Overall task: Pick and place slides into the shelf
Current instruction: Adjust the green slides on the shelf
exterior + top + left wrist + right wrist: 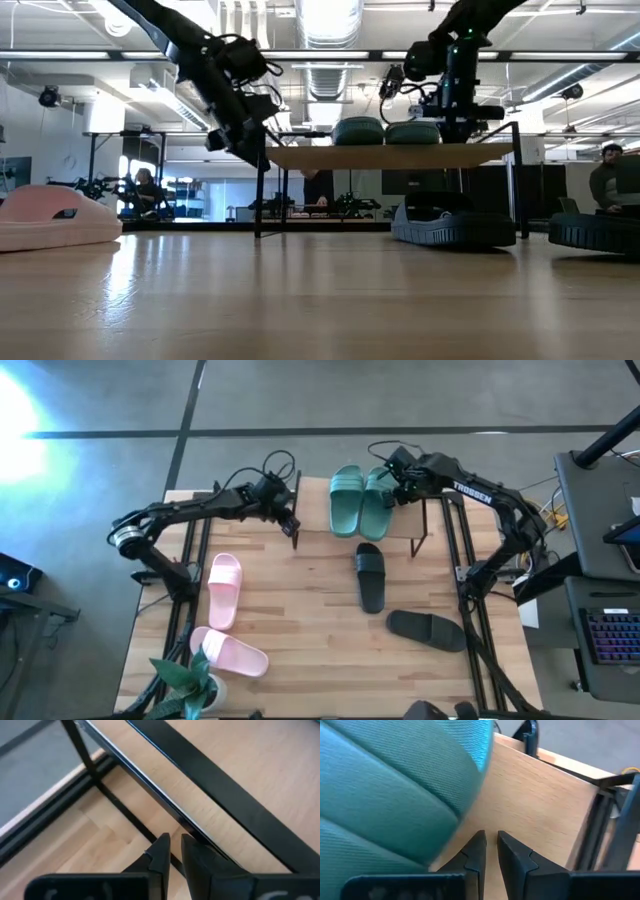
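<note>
Shelf (400, 510) stands at the 12 o'clock end of the worktop (320, 640). Teal-green pair (360, 500) rests on its plank top, side by side. Right claw (395, 495) sits just beside that pair, fingers nearly together, holding nothing. Left claw (290, 525) is at the shelf's 9 o'clock edge, fingers nearly together, empty. Black pair (400, 600) lies at 3 o'clock on the worktop, pale pink pair (228, 620) at 8 o'clock.

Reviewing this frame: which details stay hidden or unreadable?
- High view: toe of one pink slide is covered by plant leaves.
- Low view: right black slide is cut by the edge.
- Right wrist view: teal slide overfills the picture, so its outline is lost.
</note>
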Motion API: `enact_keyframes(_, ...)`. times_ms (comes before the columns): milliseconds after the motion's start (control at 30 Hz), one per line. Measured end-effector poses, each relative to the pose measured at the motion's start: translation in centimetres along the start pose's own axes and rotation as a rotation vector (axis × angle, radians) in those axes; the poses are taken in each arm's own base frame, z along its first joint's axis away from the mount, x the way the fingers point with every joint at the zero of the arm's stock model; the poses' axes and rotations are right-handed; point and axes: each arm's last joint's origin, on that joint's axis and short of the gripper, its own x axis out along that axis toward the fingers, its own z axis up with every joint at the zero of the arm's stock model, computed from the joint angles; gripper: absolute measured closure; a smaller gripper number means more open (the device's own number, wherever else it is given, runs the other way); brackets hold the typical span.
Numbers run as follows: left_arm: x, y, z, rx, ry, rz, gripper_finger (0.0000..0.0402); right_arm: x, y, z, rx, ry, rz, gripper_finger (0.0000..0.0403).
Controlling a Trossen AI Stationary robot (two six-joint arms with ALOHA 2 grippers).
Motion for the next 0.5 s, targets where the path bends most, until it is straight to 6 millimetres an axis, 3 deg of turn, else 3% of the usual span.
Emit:
enact_keyframes(300, -2.7, -1.5, -0.9, -0.015, -0.003, -0.075, 0.0369, -0.2, 0.6, 0.6, -0.025, -0.032, 0.113, 0.0360)
enact_keyframes(500, -5.6, -0.6, -1.7, -0.007, -0.002, 0.131, 0.0369, -0.8, 0.2, 0.2, -0.030, -0.037, 0.056, 0.0360)
